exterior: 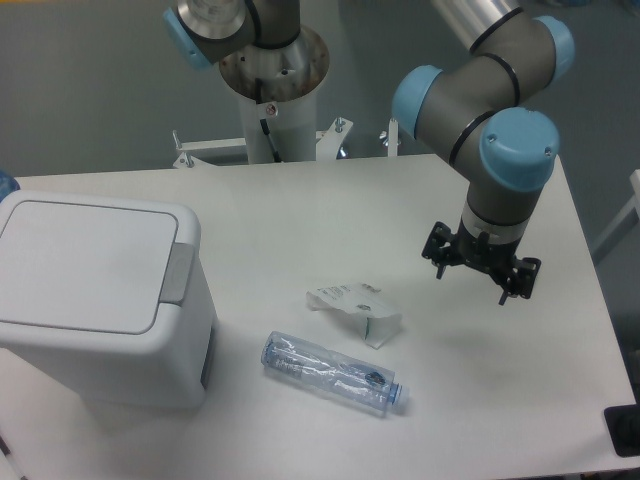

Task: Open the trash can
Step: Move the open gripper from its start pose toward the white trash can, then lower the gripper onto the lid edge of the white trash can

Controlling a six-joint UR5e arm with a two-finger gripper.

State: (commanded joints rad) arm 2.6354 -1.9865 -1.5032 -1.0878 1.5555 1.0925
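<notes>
The trash can (95, 300) is a large boxy white bin at the left of the table. Its flat lid (85, 262) is down and closed. A grey push-tab (179, 273) sits on the lid's right rim. My gripper (480, 272) hangs from the arm at the right side of the table, well away from the bin. It points down with its two dark fingers spread apart and nothing between them.
A crumpled white carton (355, 308) lies mid-table. A clear plastic bottle (333, 372) with a blue cap lies on its side in front of it. The robot's base column (272, 90) stands at the table's far edge.
</notes>
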